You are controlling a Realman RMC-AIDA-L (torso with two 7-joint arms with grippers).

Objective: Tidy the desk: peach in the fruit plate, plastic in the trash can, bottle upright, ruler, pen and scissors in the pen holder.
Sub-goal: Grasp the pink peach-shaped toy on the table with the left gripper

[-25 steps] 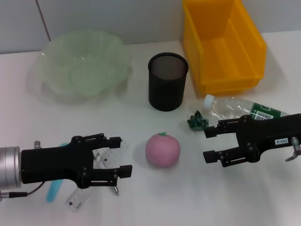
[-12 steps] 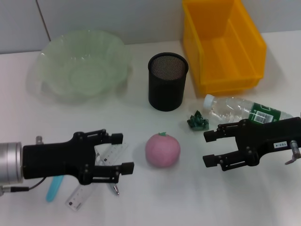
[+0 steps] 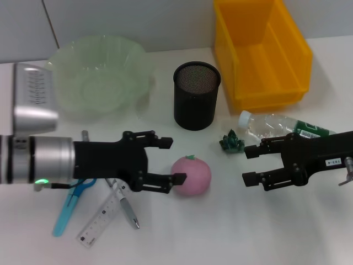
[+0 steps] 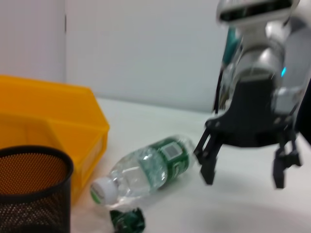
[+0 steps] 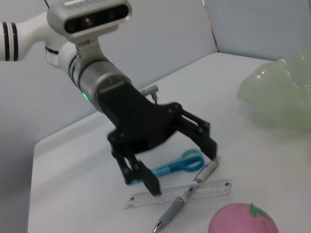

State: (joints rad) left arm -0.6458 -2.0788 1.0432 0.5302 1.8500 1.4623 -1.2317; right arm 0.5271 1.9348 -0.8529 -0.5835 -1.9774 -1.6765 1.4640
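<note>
We see the left gripper (image 3: pixel 166 161) open, just beside the peach (image 3: pixel 191 175). Right gripper (image 3: pixel 248 165) open, beside the lying bottle (image 3: pixel 276 126). Scissors (image 3: pixel 70 205), ruler (image 3: pixel 105 216), pen (image 3: pixel 126 210) lie under the left arm. Pen holder (image 3: pixel 197 95) stands mid-table.

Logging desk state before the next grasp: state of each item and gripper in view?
peach: on the desk, not in the plate
fruit plate: empty
pen holder: upright, empty
trash can: empty
bottle: lying on its side, capped
plastic: crumpled, on the desk beside the bottle cap
ruler: flat on the desk
pen: lying across the ruler
scissors: flat on the desk
left gripper: open, at the peach
right gripper: open, empty
</note>
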